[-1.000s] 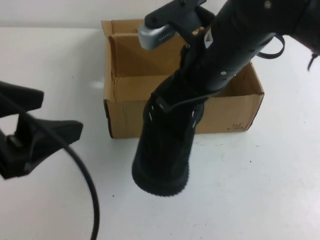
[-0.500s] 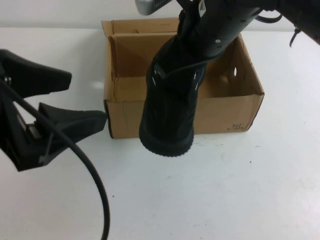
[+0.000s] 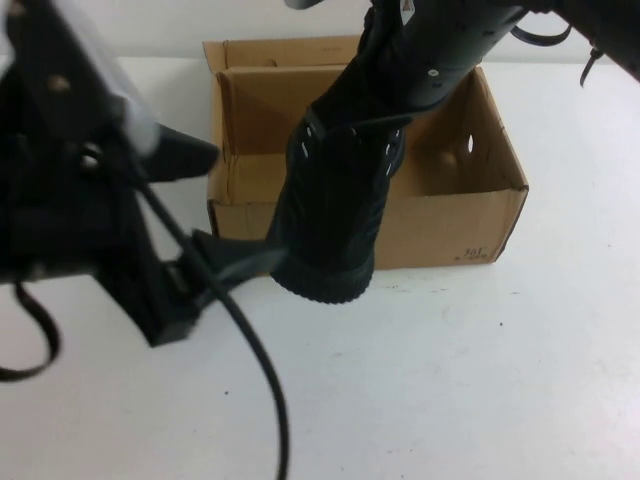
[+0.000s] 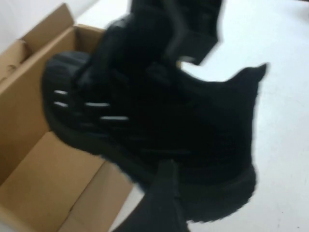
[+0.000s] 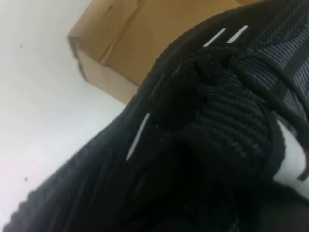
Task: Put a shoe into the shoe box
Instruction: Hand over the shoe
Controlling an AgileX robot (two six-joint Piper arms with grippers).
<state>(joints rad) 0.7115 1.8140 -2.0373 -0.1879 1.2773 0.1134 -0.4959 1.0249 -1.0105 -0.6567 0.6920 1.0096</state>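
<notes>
The black knit shoe [image 3: 335,210] hangs heel-down in the air from my right gripper [image 3: 385,55], which grips it at the collar at the top of the high view. Its heel is in front of the front wall of the brown cardboard shoe box [image 3: 450,225]; its toe end is over the open box. My left gripper [image 3: 245,210] is open just left of the shoe, its lower finger at the sole by the heel. The left wrist view shows the shoe [image 4: 159,125] close, over the box [image 4: 43,179]. The right wrist view is filled by the shoe [image 5: 217,121].
The box stands open at the back middle of the white table [image 3: 480,380], with a round hole [image 3: 468,145] in its right wall. A black cable [image 3: 255,370] trails from my left arm toward the front edge.
My left gripper has swung right, from the table's left side to the shoe's heel. My right gripper has lifted the shoe up and back toward the box.
</notes>
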